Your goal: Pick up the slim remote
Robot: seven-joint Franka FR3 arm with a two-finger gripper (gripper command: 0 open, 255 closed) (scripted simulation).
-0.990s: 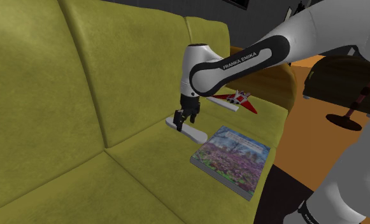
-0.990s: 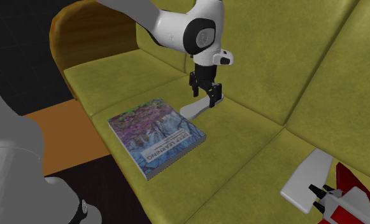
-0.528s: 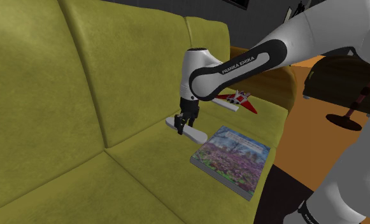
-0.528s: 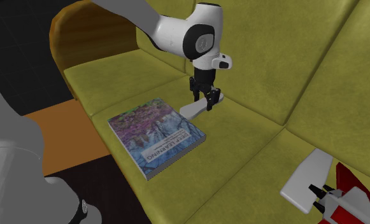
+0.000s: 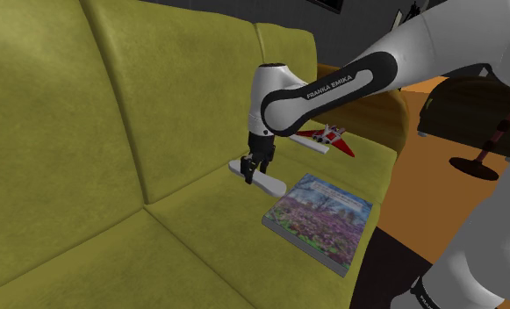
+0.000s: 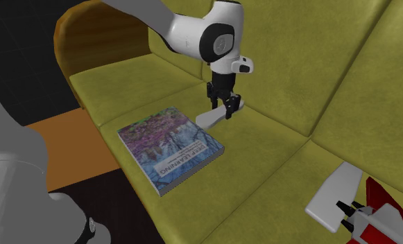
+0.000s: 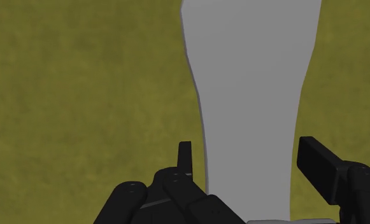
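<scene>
gripper (image 7: pixel 244 156), fingers apart, straddles grey slim remote (image 7: pixel 250 76) on sofa (image 7: pixel 81 95).

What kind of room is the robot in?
Probably a living room in a house. There is a big yellow-green sofa, and on its seat lie a book, a slim grey remote and a red and white toy plane.
</scene>
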